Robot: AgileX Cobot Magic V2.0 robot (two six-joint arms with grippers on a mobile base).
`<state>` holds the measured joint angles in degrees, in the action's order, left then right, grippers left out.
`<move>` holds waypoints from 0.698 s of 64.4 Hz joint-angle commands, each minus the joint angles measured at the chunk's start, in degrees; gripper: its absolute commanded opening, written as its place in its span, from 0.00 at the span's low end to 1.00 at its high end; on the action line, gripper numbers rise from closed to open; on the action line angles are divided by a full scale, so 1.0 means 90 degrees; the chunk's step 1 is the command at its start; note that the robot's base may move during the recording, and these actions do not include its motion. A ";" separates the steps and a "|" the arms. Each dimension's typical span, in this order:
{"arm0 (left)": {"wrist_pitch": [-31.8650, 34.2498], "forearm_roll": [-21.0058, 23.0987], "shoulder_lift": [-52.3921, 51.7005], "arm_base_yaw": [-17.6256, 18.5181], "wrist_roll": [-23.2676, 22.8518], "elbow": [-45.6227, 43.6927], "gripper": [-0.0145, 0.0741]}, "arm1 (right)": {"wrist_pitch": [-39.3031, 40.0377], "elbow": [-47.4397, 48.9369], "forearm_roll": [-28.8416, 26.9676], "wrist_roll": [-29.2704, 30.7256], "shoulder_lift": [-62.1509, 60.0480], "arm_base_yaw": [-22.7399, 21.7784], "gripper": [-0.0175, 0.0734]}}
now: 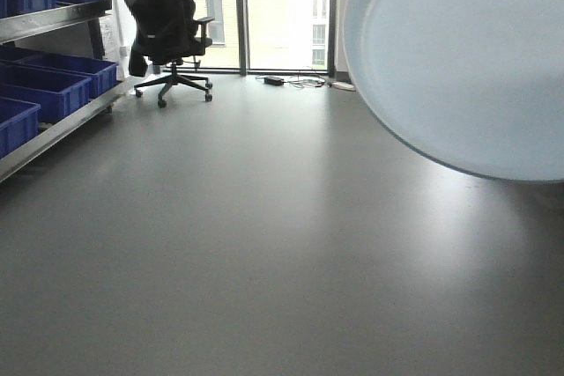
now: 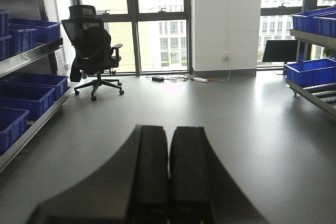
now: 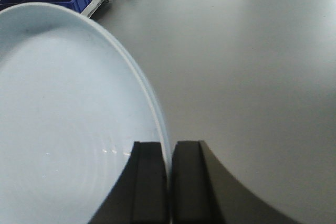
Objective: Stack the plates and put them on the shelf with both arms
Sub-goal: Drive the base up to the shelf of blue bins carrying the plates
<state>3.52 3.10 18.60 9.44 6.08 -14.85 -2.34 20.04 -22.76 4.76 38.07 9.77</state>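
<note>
Right wrist view: right fingers (image 3: 149, 182) pinched on rim of one plate (image 3: 68, 119), carried aloft and tilted over floor (image 1: 264, 235). Left fingers (image 2: 152, 182) pressed together, holding nothing. Only one plate visible; stacking apparently not done, nor shelving. Shelf (image 2: 31, 51) at left, well apart; wide floor between, chair (image 2: 92, 45) far off.

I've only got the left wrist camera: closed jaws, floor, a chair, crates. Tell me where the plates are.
Observer: One plate is in the right gripper, jaws closed on its rim.
Operator: Give me its attitude.
Observer: The front view shows it tilted, raised at the right of the frame, with floor below.
Operator: Report the second plate.
Observer: Neither the front nor the right wrist view shows one.
</note>
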 commanded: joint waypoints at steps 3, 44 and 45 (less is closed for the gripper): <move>0.0568 0.0012 0.0079 0.0014 -0.0038 -0.0227 0.26 | 0.0577 0.0190 0.0013 0.0019 0.0013 -0.0048 0.23; 0.0568 0.0012 0.0079 0.0014 -0.0038 -0.0227 0.26 | 0.0577 0.0190 0.0013 0.0019 0.0015 -0.0048 0.23; 0.0568 0.0012 0.0079 0.0014 -0.0038 -0.0227 0.26 | 0.0577 0.0190 0.0013 0.0019 0.0015 -0.0048 0.23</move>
<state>3.52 3.10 18.60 9.44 6.08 -14.85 -2.34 20.04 -22.76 4.76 38.07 9.52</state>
